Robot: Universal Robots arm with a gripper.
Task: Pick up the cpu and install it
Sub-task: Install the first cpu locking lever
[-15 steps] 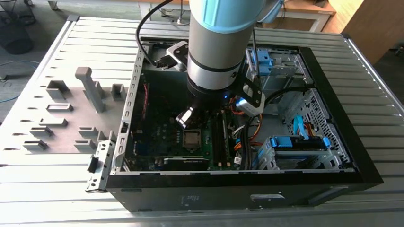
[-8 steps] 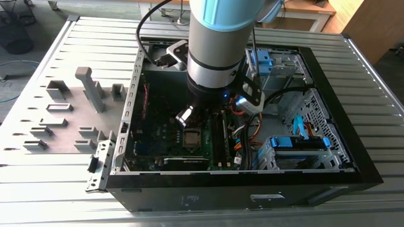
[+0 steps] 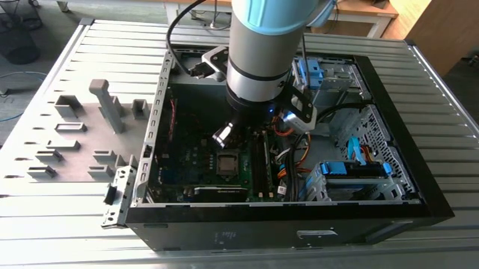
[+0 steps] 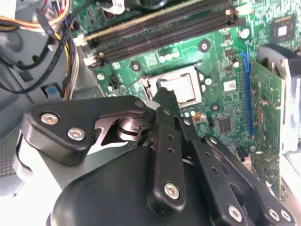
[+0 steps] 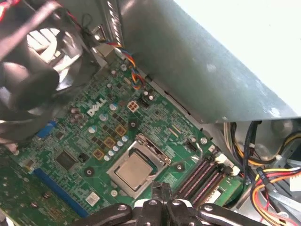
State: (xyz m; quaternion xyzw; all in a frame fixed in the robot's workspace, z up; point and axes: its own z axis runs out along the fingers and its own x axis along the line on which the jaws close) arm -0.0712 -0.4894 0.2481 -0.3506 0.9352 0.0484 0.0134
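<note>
The cpu (image 5: 131,169), a small silvery square chip, lies flat in the motherboard socket (image 5: 157,157) inside the open computer case (image 3: 389,101). In the second wrist view the cpu (image 4: 182,89) shows just beyond the fingertips. From the exterior view it is a small pale square (image 3: 226,162) under the arm. My gripper (image 5: 161,188) hangs a little above the board beside the socket, apart from the chip. Its fingers are together with nothing between them. The gripper (image 4: 164,94) points down at the socket's edge.
Black memory slots (image 5: 202,176) run beside the socket. Coloured cable bundles (image 5: 273,179), a black fan (image 5: 33,70) and an upright expansion card (image 4: 268,122) stand around it. Blue drive brackets (image 3: 351,168) sit at the exterior view's right. A grey parts fixture (image 3: 82,134) lies outside the case.
</note>
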